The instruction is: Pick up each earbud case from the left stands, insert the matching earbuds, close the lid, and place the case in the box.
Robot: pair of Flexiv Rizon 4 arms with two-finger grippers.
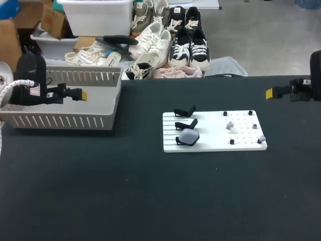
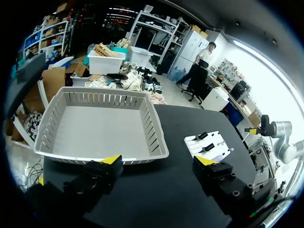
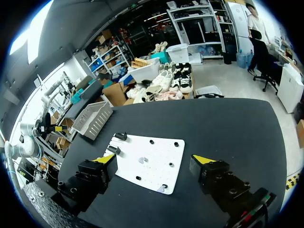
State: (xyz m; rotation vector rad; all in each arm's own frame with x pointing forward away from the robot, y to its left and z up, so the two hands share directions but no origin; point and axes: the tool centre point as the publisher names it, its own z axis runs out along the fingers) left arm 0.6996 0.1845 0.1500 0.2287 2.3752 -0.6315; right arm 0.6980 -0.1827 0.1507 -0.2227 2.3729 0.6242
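Note:
A white board [image 1: 214,143] lies mid-table. Three black stands line its left side; the two farther ones [image 1: 185,111] [image 1: 186,123] are bare, and the nearest carries a pale translucent earbud case [image 1: 188,136]. Small pale earbuds [image 1: 230,125] [image 1: 261,139] rest among black pegs on the board's right half. My left gripper [image 1: 83,94] hangs open over the grey basket [image 1: 65,121], far left of the board. My right gripper [image 1: 270,93] is open above the table's far right. In the right wrist view the board [image 3: 156,152] lies ahead of the open gripper [image 3: 153,159], and the case is hidden.
The slatted grey basket [image 2: 99,130] holds nothing and lies just ahead of my left gripper [image 2: 159,161], with the board [image 2: 216,142] beyond to its side. Black tabletop surrounds the board. The basket [image 3: 92,118] also shows past the board from the right wrist.

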